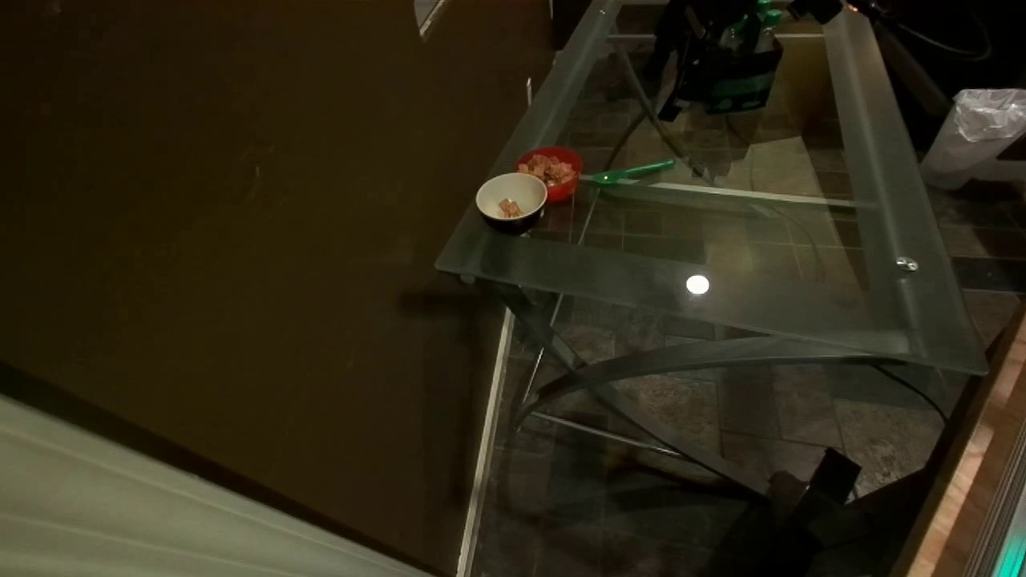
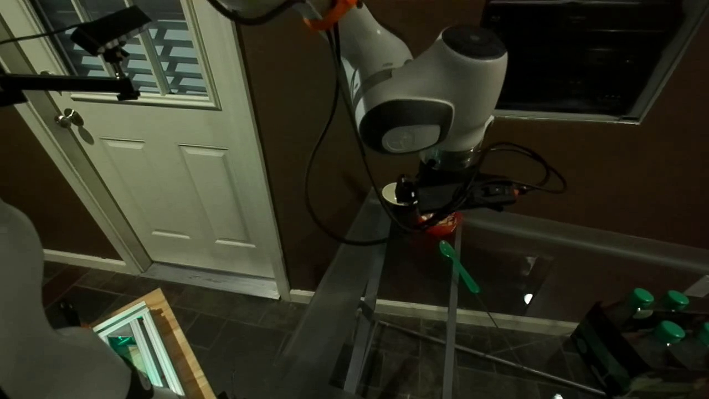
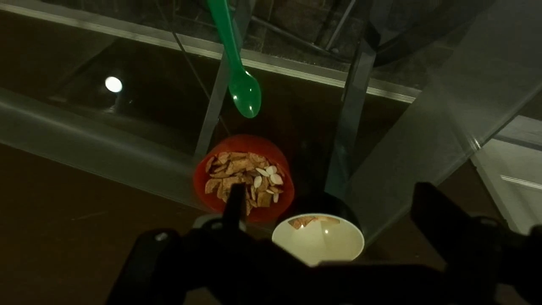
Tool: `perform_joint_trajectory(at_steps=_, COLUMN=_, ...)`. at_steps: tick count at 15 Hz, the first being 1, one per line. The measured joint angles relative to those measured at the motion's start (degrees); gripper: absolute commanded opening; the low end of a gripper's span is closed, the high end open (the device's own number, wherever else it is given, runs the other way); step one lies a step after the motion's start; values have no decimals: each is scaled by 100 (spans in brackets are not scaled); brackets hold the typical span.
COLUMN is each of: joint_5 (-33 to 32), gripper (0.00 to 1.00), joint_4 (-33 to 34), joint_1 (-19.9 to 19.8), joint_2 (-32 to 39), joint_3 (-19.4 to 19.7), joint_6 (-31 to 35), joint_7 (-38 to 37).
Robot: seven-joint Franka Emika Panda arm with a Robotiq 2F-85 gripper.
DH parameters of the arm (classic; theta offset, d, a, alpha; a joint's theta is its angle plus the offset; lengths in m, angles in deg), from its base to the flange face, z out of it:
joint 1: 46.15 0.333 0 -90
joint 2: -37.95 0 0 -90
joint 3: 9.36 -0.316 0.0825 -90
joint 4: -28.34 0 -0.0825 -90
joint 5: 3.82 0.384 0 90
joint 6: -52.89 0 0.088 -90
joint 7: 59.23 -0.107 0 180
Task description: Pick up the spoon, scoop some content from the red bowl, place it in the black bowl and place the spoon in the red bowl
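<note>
Wrist view: glossy green spoon [image 3: 232, 53].

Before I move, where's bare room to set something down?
Bare: glass table between spoon and metal disc, also between spoon and bottle carrier. Crowded: corner by the wall, black bowl beside red bowl, spoon tip just short of it.

A home, by the look of it: part-glazed panelled door [image 2: 166, 194], round doorknob [image 2: 68, 118], brown wall [image 2: 598, 183], pale baseboard [image 2: 83, 261], stone-look tile floor [image 2: 238, 327], glass-topped counter [image 1: 609, 260], bag-lined wastebasket [image 1: 958, 156].
</note>
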Motion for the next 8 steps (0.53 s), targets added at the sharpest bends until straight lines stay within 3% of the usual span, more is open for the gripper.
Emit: perform_joint_trajectory(at_steps=8, joint_5=1544, gripper=100, joint_4=312, joint_1=-590, joint_2=957, joint_3=-362, joint_6=505, joint_7=2107)
